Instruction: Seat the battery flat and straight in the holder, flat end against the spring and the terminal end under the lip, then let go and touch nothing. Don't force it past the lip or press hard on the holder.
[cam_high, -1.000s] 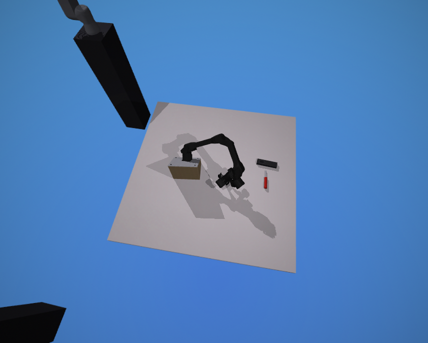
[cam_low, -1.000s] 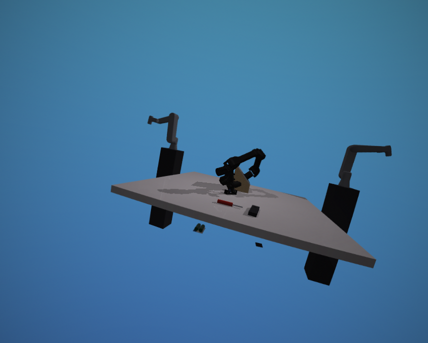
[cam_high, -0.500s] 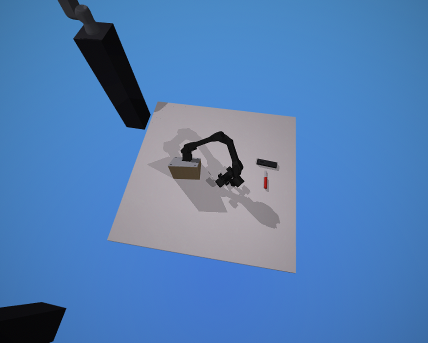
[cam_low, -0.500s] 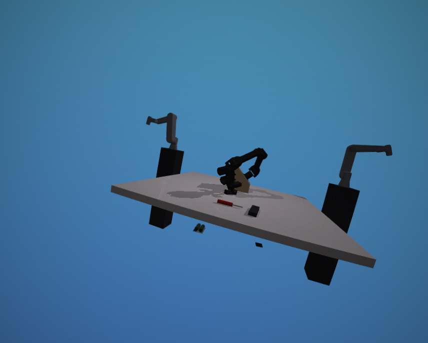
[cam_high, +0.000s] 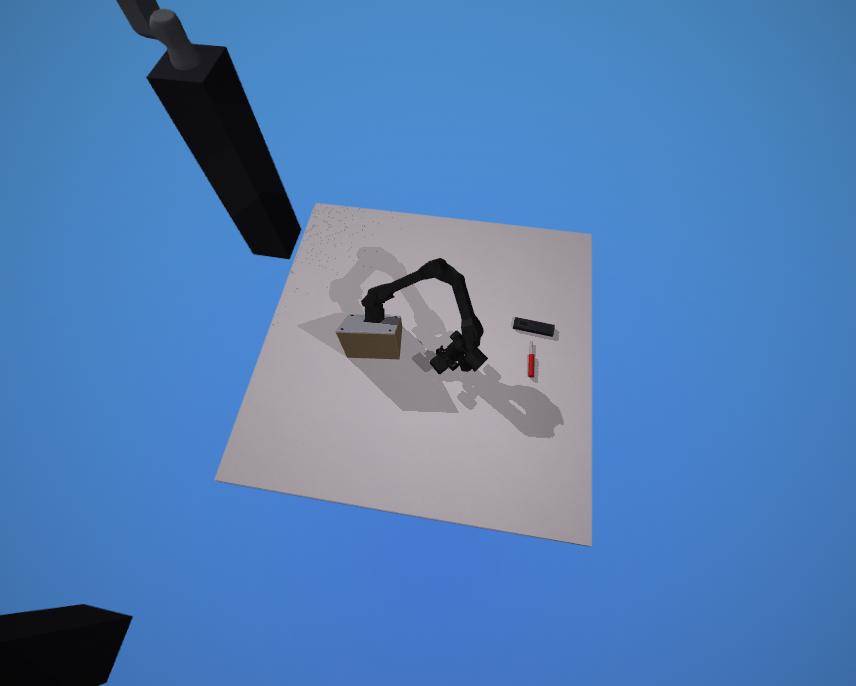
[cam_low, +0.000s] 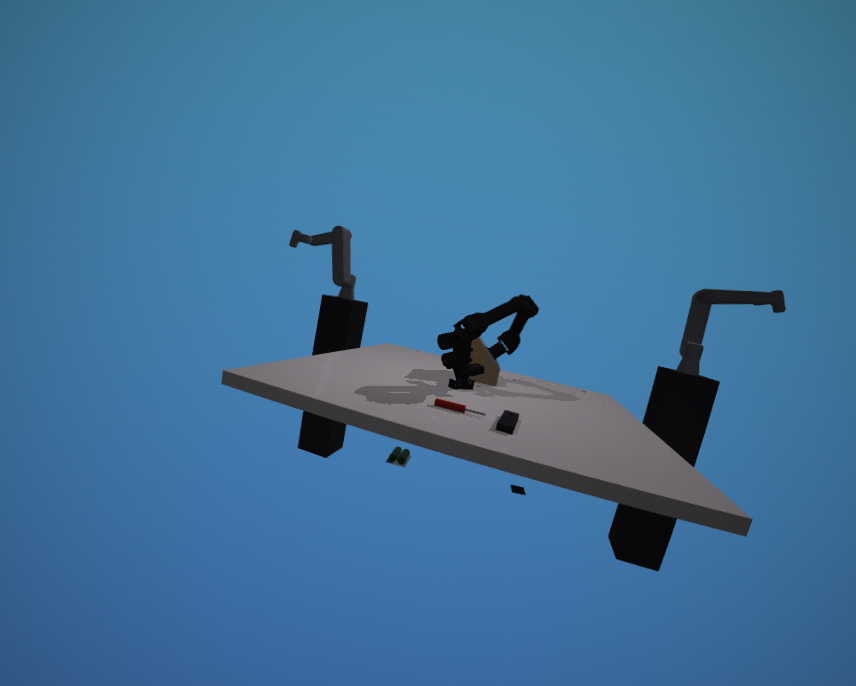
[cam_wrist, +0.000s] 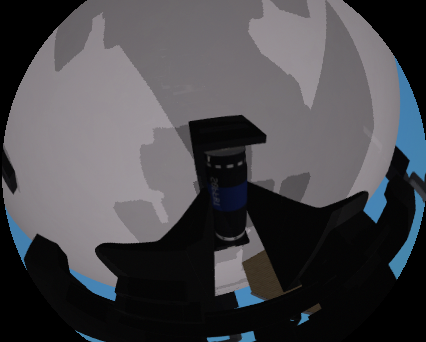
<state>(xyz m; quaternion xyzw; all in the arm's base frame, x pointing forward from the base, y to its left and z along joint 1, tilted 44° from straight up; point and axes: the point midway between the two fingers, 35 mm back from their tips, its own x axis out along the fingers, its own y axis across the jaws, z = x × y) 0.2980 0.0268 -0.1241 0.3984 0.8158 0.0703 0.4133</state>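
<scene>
In the wrist view my gripper (cam_wrist: 225, 190) is shut on the battery (cam_wrist: 230, 198), a dark cylinder with a blue band, one finger on each side. The black holder (cam_wrist: 228, 131) (cam_low: 460, 384) stands on the table beneath the gripper. Its broad end piece and lip lie just beyond the battery's far end, which has a silver rim and a dashed white ring. The battery lies lengthwise between this end piece and a small dark edge at the near end. Its spring and the contact with the floor are hidden, so I cannot tell whether it is fully down.
A red-handled screwdriver (cam_high: 530, 365) (cam_low: 450, 405) and a black box (cam_high: 533, 326) (cam_low: 508, 422) lie beyond the gripper. The arm stands on a brown block (cam_high: 372, 346). Two grey arms stand on black pedestals (cam_low: 339, 325) (cam_low: 682, 407) outside the table. Small green cylinders (cam_low: 398, 455) show below the table edge.
</scene>
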